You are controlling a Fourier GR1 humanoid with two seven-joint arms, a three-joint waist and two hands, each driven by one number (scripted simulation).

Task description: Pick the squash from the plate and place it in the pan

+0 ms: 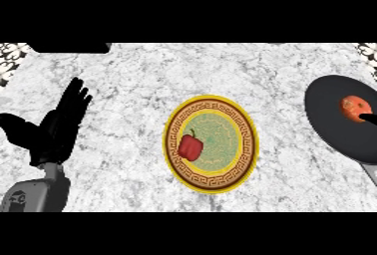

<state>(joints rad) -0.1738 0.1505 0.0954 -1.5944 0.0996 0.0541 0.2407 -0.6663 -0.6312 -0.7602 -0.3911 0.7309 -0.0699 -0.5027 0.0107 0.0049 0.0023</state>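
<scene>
The left hand rests open at the view's left side, fingers straight and pointing up, holding nothing; only a dark tip of the right hand shows at the right edge, its fingers' state impossible to tell. That tip touches an orange-red squash lying in the dark pan. Well left of the pan, on the marble table, a yellow-rimmed patterned plate holds a red bell pepper.

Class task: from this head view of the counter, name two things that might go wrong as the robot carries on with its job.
1. A red pepper-like vegetable lies on the plate, no obvious squash; the robot may pick the wrong item.
2. The orange-red item in the dark pan sits near the view's right edge, where something dark, maybe the right hand, barely shows; tracking is harder.
The left hand rests open.
</scene>
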